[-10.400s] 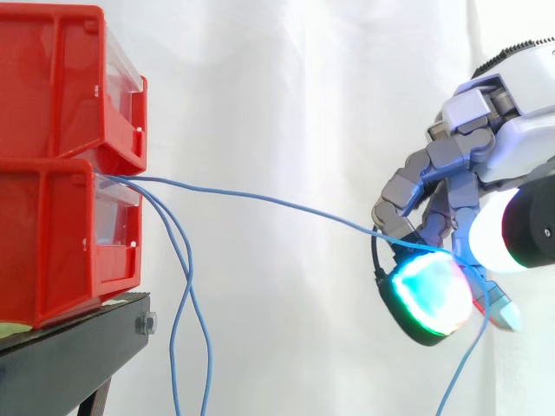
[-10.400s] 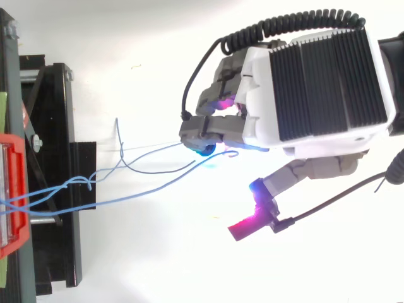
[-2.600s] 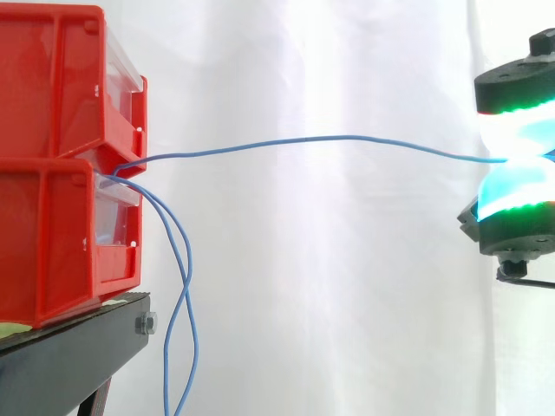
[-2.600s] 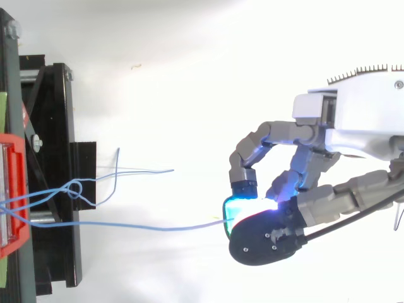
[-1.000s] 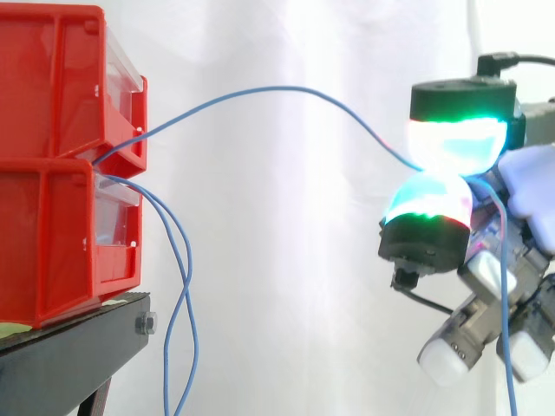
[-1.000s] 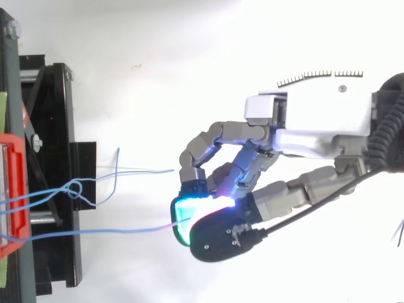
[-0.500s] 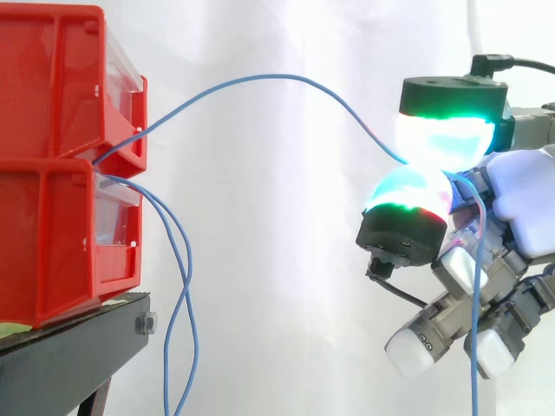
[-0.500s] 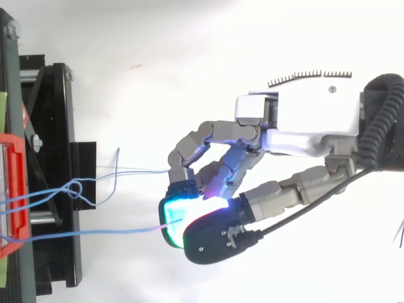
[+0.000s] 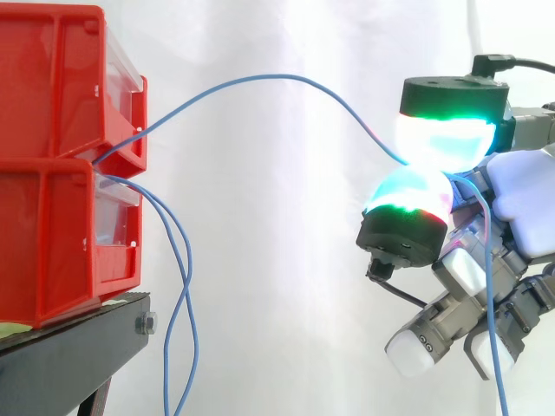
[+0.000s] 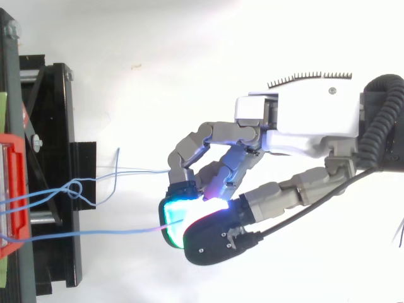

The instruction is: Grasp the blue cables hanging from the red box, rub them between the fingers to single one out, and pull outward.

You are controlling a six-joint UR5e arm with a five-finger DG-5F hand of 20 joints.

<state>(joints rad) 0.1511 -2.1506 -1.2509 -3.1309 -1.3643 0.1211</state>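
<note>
Hand (image 10: 303, 129), right of the red bins (image 9: 52, 173), pinches one blue cable (image 9: 260, 77) between two glowing pads (image 9: 442, 139). That cable arcs up from the bins. Other cables (image 10: 76, 188) hang near the bins, apparently slack.

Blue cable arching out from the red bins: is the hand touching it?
Touching. In the side view the blue cable runs into the seam where two glowing pads of the hand meet, pinched there.

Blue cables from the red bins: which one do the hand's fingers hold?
The thin blue cable arching up from the red plastic bins, pinched between the fingers of the hand; the other two blue cables hang loose downwards.
</note>
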